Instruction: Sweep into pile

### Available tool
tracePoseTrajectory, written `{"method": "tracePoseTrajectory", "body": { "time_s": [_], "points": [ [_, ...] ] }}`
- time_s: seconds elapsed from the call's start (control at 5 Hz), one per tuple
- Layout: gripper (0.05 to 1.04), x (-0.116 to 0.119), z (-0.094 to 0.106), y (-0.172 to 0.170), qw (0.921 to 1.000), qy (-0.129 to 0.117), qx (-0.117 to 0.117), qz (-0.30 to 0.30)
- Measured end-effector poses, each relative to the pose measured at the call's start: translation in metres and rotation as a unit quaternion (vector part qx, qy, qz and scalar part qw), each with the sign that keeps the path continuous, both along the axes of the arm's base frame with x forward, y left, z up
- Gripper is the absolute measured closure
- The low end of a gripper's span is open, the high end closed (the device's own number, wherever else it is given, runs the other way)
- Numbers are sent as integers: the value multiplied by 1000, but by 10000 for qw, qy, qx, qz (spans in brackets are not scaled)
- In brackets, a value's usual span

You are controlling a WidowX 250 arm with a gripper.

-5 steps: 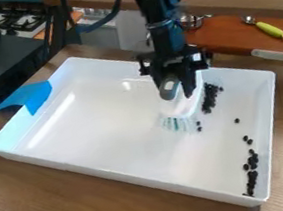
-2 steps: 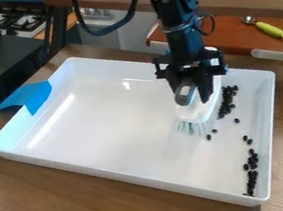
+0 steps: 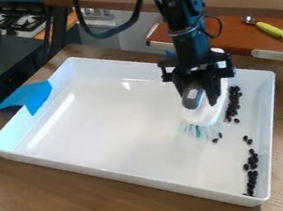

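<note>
My gripper [image 3: 202, 99] hangs over the right half of the white tray [image 3: 119, 116], shut on the grey handle of a white brush [image 3: 205, 113]. The brush's pale bristles rest on or just above the tray floor, facing the front. Close along the brush's right side lies a cluster of black beans [image 3: 232, 103]. Two loose beans [image 3: 217, 137] sit by the bristles' right end. Another line of black beans [image 3: 251, 171] runs along the tray's right wall toward its front right corner.
Blue tape [image 3: 33, 97] crosses the tray's left wall. Behind the tray are a brown board [image 3: 231, 35] and a green-handled scoop [image 3: 271, 30]. A dark stove [image 3: 12, 19] stands at the back left.
The gripper and brush have moved right and a little toward the front. The bean cluster beside the brush has shifted right, nearer the right wall, and the loose beans moved along with it.
</note>
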State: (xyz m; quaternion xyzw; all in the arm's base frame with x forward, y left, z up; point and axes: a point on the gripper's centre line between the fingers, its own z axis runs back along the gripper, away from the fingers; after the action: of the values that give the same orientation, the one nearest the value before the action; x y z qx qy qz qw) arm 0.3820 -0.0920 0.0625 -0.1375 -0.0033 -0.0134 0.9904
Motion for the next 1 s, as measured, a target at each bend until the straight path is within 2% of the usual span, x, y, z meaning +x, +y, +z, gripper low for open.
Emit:
{"method": "tracePoseTrajectory", "body": {
  "time_s": [0.4, 0.6, 1.0],
  "points": [
    [595, -9, 0, -12, 9999, 42, -106, -3],
    [595, -15, 1, -24, 9996, 108, -237, -64],
    [595, -26, 9, -34, 9974, 254, -677, -39]
  ]
}}
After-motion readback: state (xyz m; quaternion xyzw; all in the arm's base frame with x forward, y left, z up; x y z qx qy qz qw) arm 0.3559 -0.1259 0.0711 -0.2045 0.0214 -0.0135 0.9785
